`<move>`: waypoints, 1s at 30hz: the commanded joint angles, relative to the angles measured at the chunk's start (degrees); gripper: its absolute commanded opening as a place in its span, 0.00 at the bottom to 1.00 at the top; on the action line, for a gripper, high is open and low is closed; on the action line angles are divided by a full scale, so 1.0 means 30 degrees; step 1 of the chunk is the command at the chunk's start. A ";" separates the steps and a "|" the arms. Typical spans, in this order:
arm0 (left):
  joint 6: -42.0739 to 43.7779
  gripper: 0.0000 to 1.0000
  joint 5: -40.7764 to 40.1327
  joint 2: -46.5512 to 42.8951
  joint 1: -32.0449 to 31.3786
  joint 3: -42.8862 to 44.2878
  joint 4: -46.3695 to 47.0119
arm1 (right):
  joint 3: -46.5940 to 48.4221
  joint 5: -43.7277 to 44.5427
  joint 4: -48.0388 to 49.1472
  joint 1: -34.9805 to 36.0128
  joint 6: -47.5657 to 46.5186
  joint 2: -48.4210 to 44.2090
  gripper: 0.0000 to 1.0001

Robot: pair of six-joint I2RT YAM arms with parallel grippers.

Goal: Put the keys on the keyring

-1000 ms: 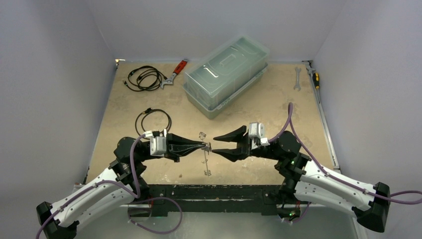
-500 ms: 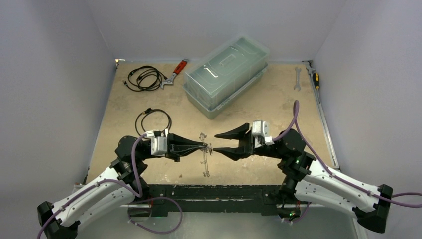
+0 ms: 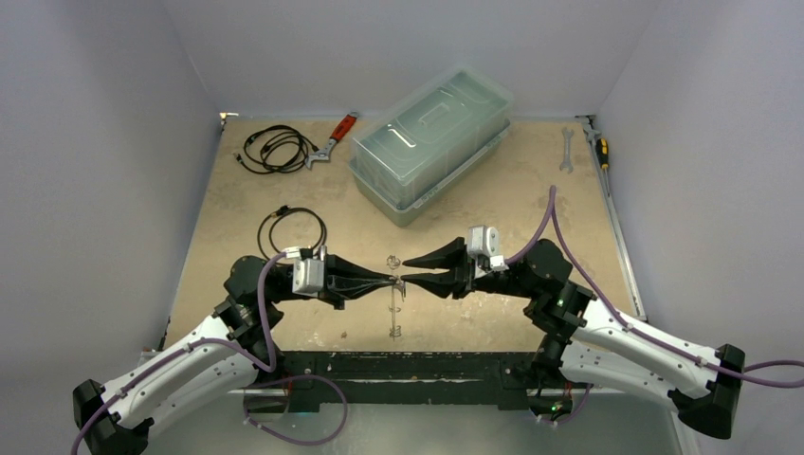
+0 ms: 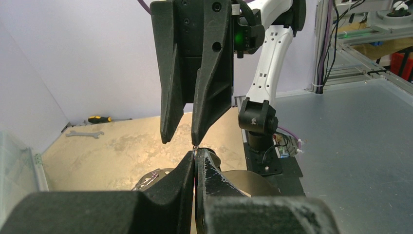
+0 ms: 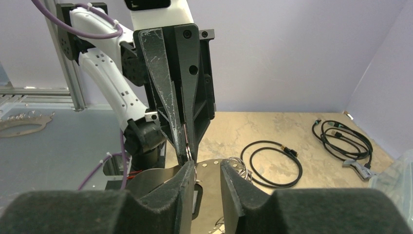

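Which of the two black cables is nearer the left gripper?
The single-loop cable just beyond the left arm's wrist is nearer the left gripper. The other, a tangled bundle, lies farther back beside the red-handled wrench.

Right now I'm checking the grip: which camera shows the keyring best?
Top external: a small bit of the keyring shows, pinched in the shut jaws of the left gripper. Right wrist shows only a thin stretch between those jaws; left wrist, a glint at the tips.
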 commanded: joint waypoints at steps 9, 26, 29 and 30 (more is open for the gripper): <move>-0.0286 0.00 0.0284 -0.0198 0.0094 0.0278 0.1223 | 0.0938 -0.0826 -0.0703 0.0068 -0.0656 0.0452 0.19; -0.0337 0.00 -0.0282 -0.0423 0.0214 0.0162 0.1340 | 0.0232 -0.0812 -0.0361 0.0050 -0.0549 0.0334 0.00; -0.0400 0.00 -0.0290 -0.0317 0.0249 0.0185 0.1340 | 0.0020 -0.0758 0.0023 0.0068 -0.0355 0.0288 0.00; -0.0403 0.00 -0.0284 -0.0294 0.0238 0.0201 0.1343 | -0.0019 -0.0774 0.0132 0.0068 -0.0325 0.0328 0.00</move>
